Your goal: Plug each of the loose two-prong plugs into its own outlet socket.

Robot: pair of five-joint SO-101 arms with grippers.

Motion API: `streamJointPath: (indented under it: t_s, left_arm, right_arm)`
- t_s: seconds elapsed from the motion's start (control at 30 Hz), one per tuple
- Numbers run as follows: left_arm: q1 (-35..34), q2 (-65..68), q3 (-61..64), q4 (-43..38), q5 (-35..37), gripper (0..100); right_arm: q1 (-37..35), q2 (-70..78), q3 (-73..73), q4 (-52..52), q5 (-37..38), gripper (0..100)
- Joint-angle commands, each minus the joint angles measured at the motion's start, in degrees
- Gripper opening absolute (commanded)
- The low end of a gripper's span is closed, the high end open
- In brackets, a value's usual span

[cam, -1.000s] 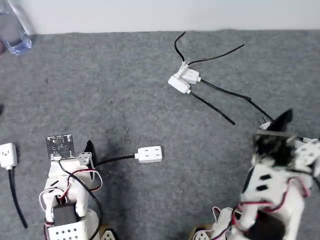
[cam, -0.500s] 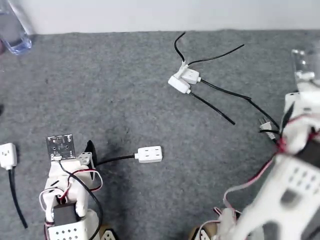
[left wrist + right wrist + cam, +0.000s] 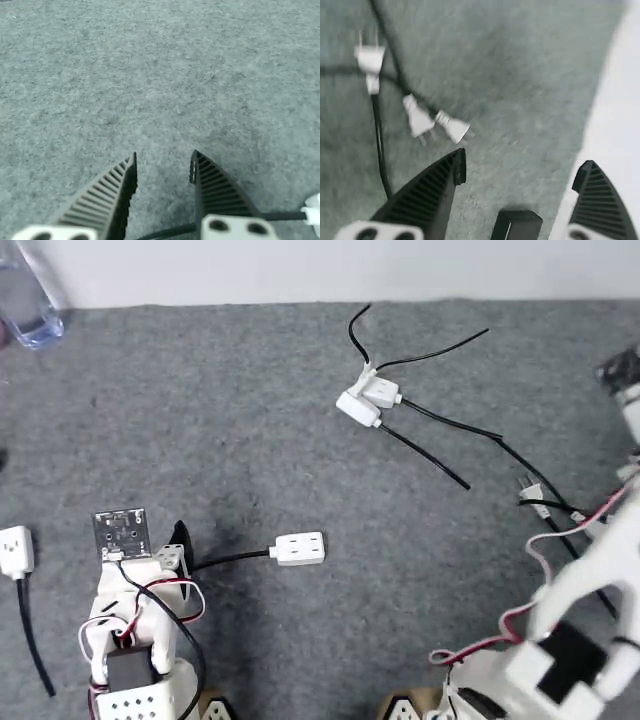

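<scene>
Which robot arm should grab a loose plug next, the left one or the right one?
Right. The right gripper, open, hangs just short of three loose plugs on the carpet. The left gripper, also open, faces bare carpet beside the cord of a socket.

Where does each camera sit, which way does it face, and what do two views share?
High view: fixed above, looking down on the grey mat; left arm and right arm at the near edge.
Left wrist view: on that arm, facing the mat past the left gripper, jaws open.
Right wrist view: on that arm, facing loose plugs past the right gripper, jaws open.
Shared: high and left wrist views both show the black cable.
</scene>
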Motion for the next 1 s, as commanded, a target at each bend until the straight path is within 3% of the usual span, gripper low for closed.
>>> streamJointPath:
  t_s: [0.0,0.23,0.53,0.97]
  left_arm:
    - [0.18,-0.09,-0.13,0.26,-0.35,17]
    - [0.18,-0.09,-0.13,0.26,-0.35,17]
    - [0.26,-0.09,-0.13,0.26,-0.35,17]
    - [0.26,-0.09,-0.13,0.26,-0.35,17]
  right_arm:
    - [2.33,5.41,-3.43,-1.19,8.97,33.9]
    - [2.86,21.49,-11.34,-6.37,11.52,33.9]
    - [1.80,37.32,-22.59,1.36,18.55,33.9]
    - [3.12,48.92,-30.68,1.71,22.33,33.8]
